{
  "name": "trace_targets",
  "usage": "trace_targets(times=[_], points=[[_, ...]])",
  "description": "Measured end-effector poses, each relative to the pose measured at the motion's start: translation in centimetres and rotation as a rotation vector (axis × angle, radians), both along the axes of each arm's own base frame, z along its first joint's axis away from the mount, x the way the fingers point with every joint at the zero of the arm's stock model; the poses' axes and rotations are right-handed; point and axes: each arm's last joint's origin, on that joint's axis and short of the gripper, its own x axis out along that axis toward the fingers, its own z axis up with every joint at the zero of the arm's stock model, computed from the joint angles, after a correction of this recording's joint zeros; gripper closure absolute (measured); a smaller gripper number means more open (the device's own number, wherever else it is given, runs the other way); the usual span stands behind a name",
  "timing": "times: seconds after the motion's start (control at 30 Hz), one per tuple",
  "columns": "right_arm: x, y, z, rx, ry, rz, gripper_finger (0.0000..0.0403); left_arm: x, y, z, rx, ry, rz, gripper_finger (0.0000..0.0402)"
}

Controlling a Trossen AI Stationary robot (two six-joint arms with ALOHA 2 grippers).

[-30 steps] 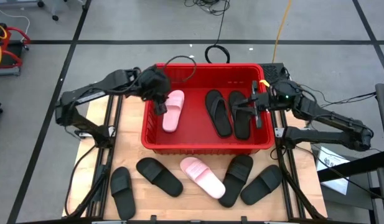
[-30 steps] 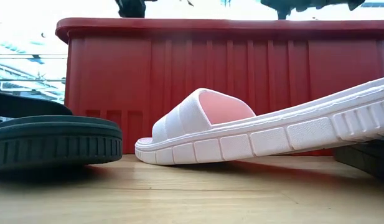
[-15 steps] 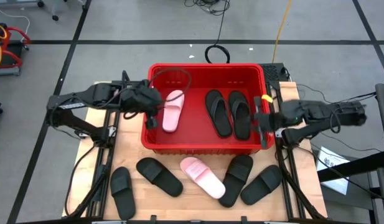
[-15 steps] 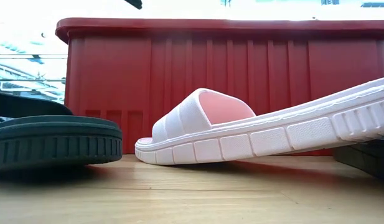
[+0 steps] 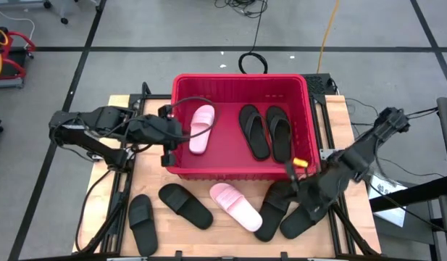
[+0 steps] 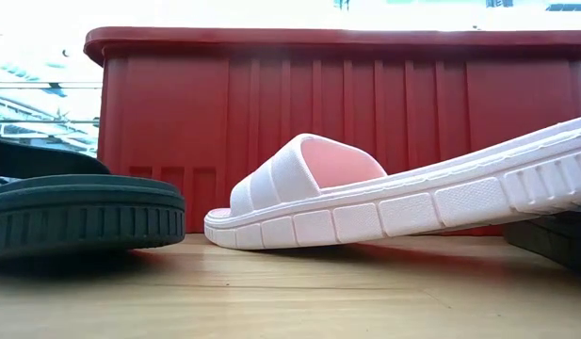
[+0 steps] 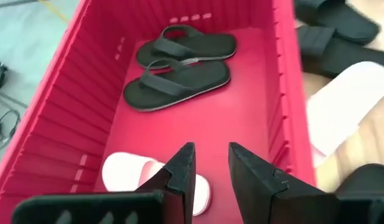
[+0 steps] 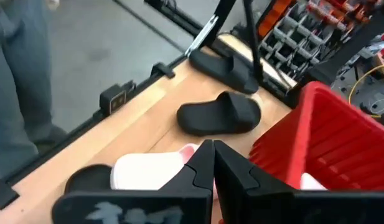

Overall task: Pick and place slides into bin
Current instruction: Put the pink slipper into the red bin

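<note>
**Inspector A:** High view first. Arm poses?

**Inspector B:** The left gripper point(image 5: 167, 148) sits at the left rim of the bin point(image 5: 240, 172), arm stretched in high from the table's left edge. The right gripper point(image 5: 295, 174) hangs off the bin's front right corner, above the black slides point(image 5: 275, 206) on the table; its arm bends back toward the right edge.

**A:** Where are the slides?

**B:** In the bin: one pink slide point(image 5: 201, 128) by the left wall, a black pair point(image 5: 266, 131) toward the right. On the wooden table point(image 5: 230, 232), along the front edge: four black and a second pink one point(image 5: 235, 206).

**A:** Low view?

**B:** No gripper visible. That second pink one point(image 6: 384, 202) lies tilted before the bin's ribbed wall point(image 6: 271, 94), a black sole point(image 6: 83, 217) at the left.

**A:** Left wrist view?

**B:** Fingers point(image 7: 182, 174) parted, nothing between them, above the bin floor near the pink slide point(image 7: 129, 174).

**A:** Right wrist view?

**B:** Fingers point(image 8: 201, 168) pressed together, empty. Grey floor beyond the table, a person's trouser leg point(image 8: 20, 81) beside it, shelving behind.
</note>
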Motion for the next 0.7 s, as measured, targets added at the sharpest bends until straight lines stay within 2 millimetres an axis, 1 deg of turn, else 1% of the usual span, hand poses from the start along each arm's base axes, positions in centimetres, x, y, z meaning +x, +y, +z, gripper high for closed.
trace_targets(times=[0.23,0.37,0.47,0.63,0.7], points=[[1.5,3.6,-3.1,-0.018,0.095,-0.047,0.0403,-0.9,-0.7,0.5,-0.004,-0.026,-0.016,0.0309],[2.8,5.3,-4.8,-0.049,0.097,-0.063,0.0403,-1.1,-1.1,0.5,-0.007,-0.029,-0.035,0.0309],[3.7,6.0,-5.9,-0.089,0.076,-0.118,0.0403,-1.1,-1.6,0.5,-0.007,-0.028,-0.057,0.0309],[4.5,6.5,-7.3,-0.166,0.070,-0.190,0.0403,-1.3,-2.2,0.5,-0.028,-0.033,-0.069,0.0309],[4.7,6.6,-7.8,-0.184,0.079,-0.192,0.0403,-1.3,-2.4,0.5,-0.041,-0.037,-0.065,0.0309]])
